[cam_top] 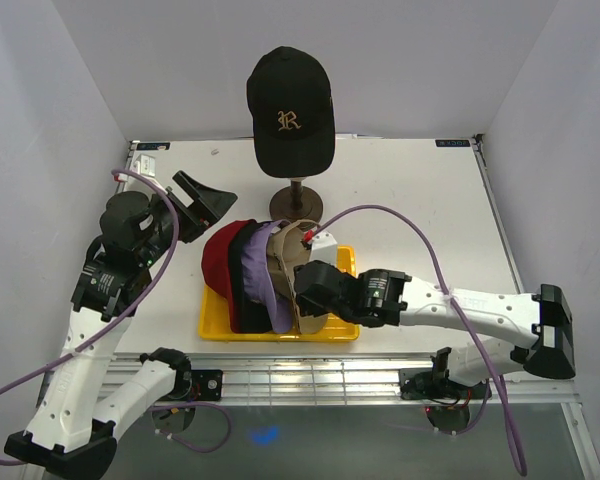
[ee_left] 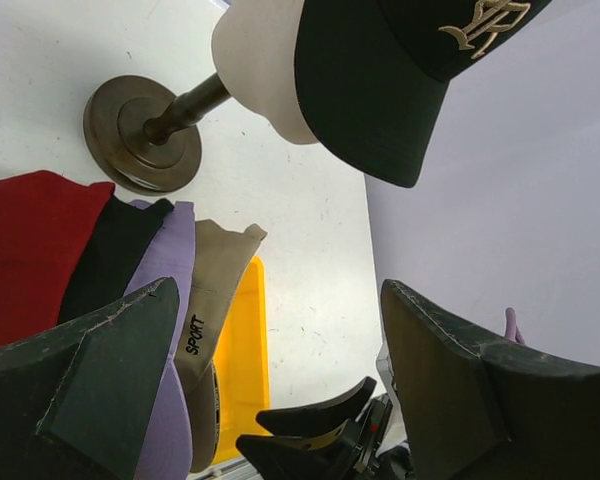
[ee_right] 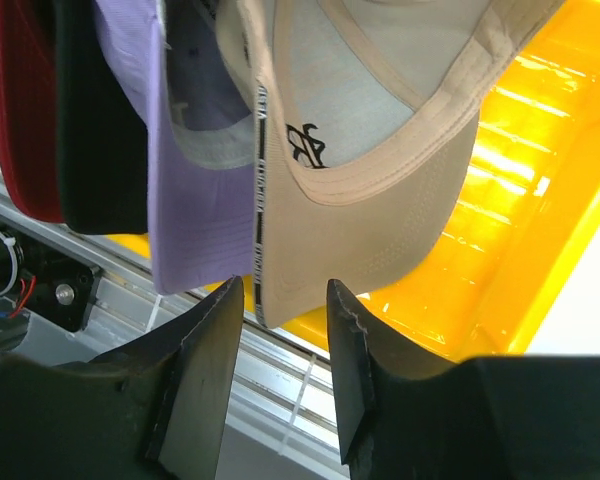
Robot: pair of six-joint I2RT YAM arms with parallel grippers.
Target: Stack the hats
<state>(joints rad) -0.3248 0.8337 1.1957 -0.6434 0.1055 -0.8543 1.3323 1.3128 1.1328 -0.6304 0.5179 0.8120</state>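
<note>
Right gripper (ee_right: 285, 290) was low at near edge of yellow plastic tray (ee_right: 540, 200), jaws about half apart. Brim edge of tan fabric cap (ee_right: 380, 200) dipped between fingertips; could not tell whether pinched or only touched. Tan cap was nested in tray against lavender fabric cap (ee_right: 190, 200), then plain black fabric cap (ee_right: 90, 120), then red fabric cap (ee_right: 20, 100). Left gripper (cam_top: 202, 203) was spread wide, held nothing, hung over white table (cam_top: 430, 200) left of caps.
</note>
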